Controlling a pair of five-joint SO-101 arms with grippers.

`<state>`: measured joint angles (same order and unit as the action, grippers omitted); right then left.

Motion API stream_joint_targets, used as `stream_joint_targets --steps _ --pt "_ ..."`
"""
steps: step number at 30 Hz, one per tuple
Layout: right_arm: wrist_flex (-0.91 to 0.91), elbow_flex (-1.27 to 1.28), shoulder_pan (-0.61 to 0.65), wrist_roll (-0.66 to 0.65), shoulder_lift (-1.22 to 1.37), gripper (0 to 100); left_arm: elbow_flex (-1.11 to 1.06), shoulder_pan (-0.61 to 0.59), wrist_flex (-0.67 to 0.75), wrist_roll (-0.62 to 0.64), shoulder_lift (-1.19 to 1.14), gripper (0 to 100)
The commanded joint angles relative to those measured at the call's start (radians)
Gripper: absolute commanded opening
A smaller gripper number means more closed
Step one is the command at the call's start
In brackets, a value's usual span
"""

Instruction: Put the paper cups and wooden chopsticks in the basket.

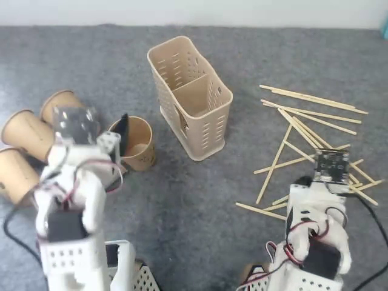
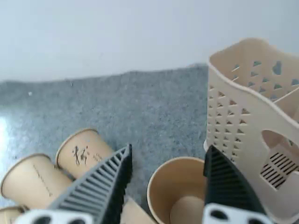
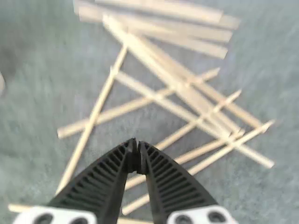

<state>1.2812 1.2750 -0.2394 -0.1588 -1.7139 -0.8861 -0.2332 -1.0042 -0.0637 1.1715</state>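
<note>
Item: paper cup (image 2: 180, 198), lower centre, between my left gripper's (image 2: 169, 149) spread fingers; basket (image 2: 252, 116) just right. Right gripper (image 3: 137, 143) pressed together, empty.

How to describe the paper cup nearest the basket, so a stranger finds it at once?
Find the beige slotted basket in the middle. Beside it, on the left arm's side, one paper cup stands mouth up at the open left gripper. The four other cups lie on their sides, farther away.
</note>
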Motion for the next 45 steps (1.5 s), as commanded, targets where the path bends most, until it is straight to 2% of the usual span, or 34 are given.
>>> stream_joint_targets --steps 1,6,14,16,19,22,28,31,33,37,45 --pt "-0.024 -0.204 0.016 0.057 0.142 0.6 0.151 -0.074 -0.074 0.075 -0.222 23" --pt "0.027 -0.462 0.059 0.138 0.533 0.6 0.223 -0.124 -0.117 0.157 -0.400 23" --pt "0.183 -0.936 0.188 0.376 1.049 0.9 0.133 -0.222 -0.132 0.321 -0.430 23" --pt "0.237 -1.068 0.240 0.454 1.145 4.2 0.105 -0.272 -0.132 0.370 -0.430 23" --pt "0.309 -1.249 0.332 0.572 1.265 14.2 0.059 -0.338 -0.132 0.416 -0.430 23" --pt "0.321 -1.393 0.404 0.634 1.368 19.4 0.015 -0.371 -0.115 0.419 -0.433 23" --pt "0.328 -1.692 0.549 0.756 1.560 19.3 -0.091 -0.370 0.066 0.422 -0.436 23" --pt "0.329 -1.807 0.599 0.812 1.659 19.3 -0.097 -0.370 0.084 0.422 -0.436 22" --pt "0.329 -1.878 0.621 0.841 1.716 19.3 -0.097 -0.370 0.089 0.422 -0.436 18" --pt "0.329 -1.975 0.653 0.879 1.802 19.3 -0.097 -0.370 0.100 0.420 -0.436 12" --pt "0.387 -1.995 0.674 0.895 1.939 19.3 -0.130 -0.370 0.166 0.419 -0.436 15"
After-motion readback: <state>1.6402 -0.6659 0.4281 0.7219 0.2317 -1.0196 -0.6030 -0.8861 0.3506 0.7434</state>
